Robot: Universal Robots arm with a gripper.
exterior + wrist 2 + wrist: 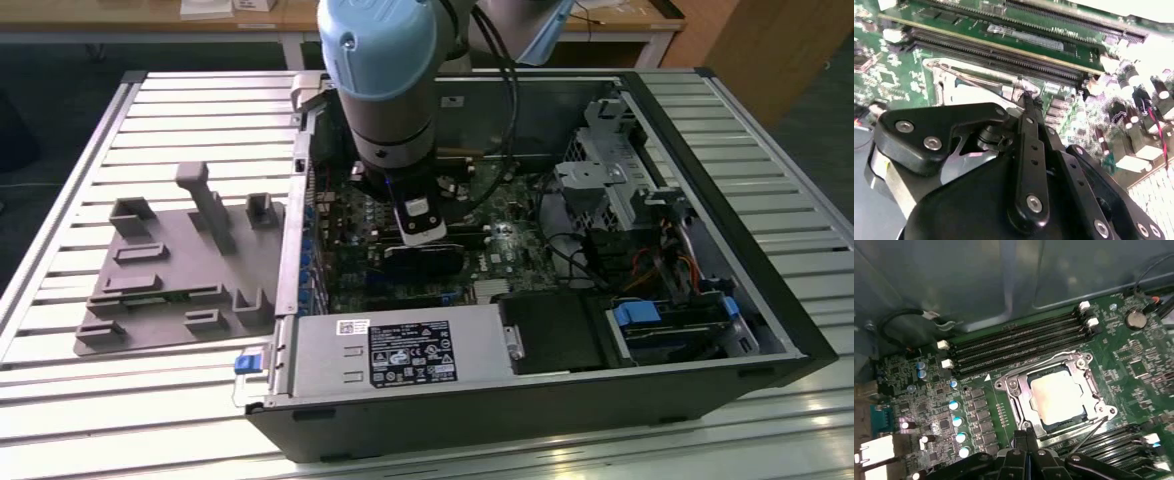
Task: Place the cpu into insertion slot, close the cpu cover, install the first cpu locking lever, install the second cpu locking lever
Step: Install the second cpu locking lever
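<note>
The cpu (1058, 394) sits seated in the insertion slot (1104, 412) with the cpu cover (1019, 395) down around it; the end effector (1026, 437), clenched empty, presses at the slot's edge to work a locking lever (1089, 432)

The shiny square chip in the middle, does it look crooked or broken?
No. In the first wrist view the cpu lies flat and square inside the cpu cover, which is down around it. Nothing looks bent or cracked.

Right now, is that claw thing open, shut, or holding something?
Gripper: fingers shut together, holding nothing visible, beside the cpu cover closed over the cpu.
</note>
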